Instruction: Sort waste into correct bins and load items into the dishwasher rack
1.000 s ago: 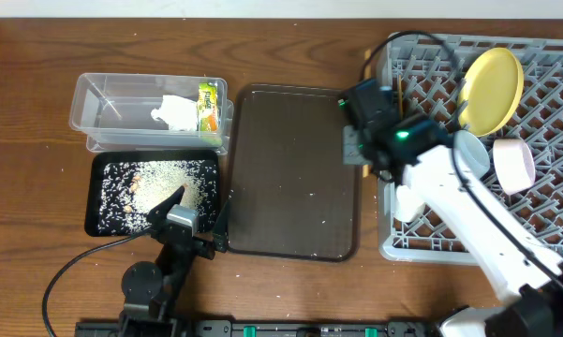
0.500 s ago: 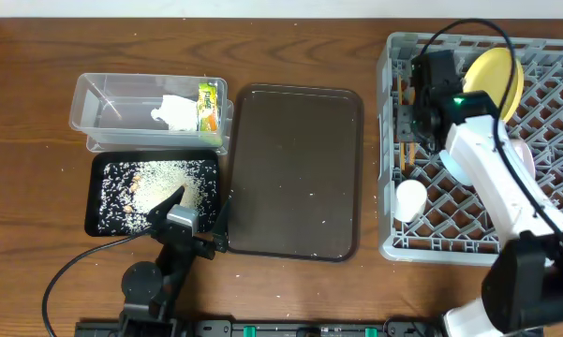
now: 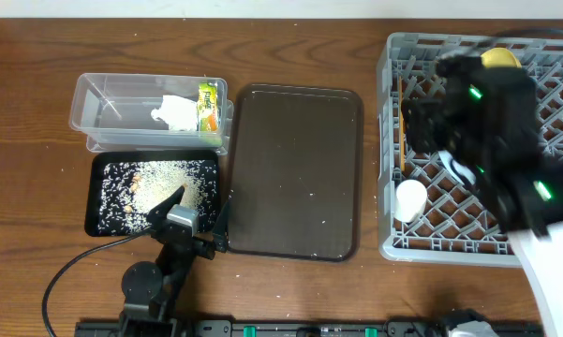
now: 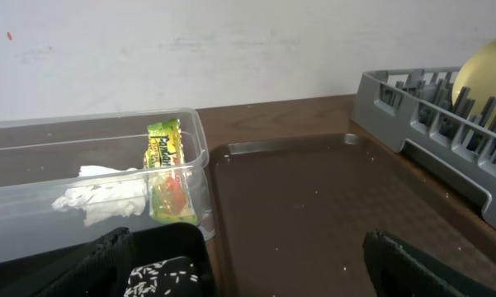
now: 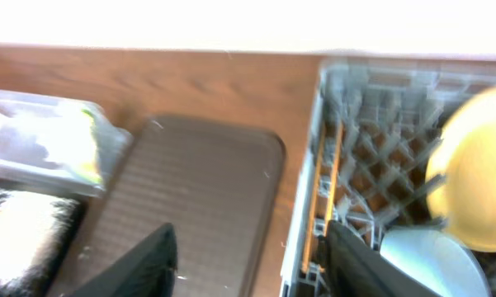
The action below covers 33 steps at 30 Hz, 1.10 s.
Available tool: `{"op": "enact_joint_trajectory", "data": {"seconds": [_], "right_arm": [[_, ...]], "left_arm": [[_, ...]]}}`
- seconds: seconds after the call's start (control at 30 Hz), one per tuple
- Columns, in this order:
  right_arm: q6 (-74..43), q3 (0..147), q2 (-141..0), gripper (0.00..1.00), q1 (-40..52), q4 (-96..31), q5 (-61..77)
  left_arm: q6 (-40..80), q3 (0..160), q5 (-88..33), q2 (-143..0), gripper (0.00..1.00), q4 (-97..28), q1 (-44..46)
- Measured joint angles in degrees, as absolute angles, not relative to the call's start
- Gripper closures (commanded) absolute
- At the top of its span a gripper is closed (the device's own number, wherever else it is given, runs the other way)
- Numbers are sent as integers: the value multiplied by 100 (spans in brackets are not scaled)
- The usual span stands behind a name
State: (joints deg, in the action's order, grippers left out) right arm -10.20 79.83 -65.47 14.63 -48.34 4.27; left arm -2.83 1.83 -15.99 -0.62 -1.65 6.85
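Chopsticks (image 5: 323, 186) lie in rack (image 3: 393, 245) left channel; plate (image 5: 472, 177) on edge between pegs, likely to drain. Right claw (image 5: 252, 268) apart, empty, over rack. Left claw (image 4: 248, 276) apart, parked well left of rack.

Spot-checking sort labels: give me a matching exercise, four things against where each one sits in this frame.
Things:
1 tissue
2 rice grains
3 white cup
4 brown serving tray

Places:
A in the grey rack
B in the clear tub
C between that tub and the rack
D in the black tray

Pairs: 1-B, 2-D, 3-A, 4-C
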Motion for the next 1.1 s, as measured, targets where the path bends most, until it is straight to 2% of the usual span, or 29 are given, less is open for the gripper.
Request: {"op": "enact_joint_trajectory", "data": {"seconds": [0.03, 0.3, 0.73, 1.1], "right_arm": [[-1020, 7992, -6324, 1, 1511, -4880, 464], [-976, 7999, -5105, 1, 1691, -5513, 701], [-976, 8005, -4528, 1, 1691, -7452, 770], [-676, 8005, -4525, 1, 1691, -7550, 294]], "left_arm": [[-285, 183, -1599, -62, 9, -165, 685], [-285, 183, -1601, -62, 9, -165, 685], [-283, 183, -1599, -62, 9, -165, 685], [-285, 183, -1599, -62, 9, -165, 685]]}}
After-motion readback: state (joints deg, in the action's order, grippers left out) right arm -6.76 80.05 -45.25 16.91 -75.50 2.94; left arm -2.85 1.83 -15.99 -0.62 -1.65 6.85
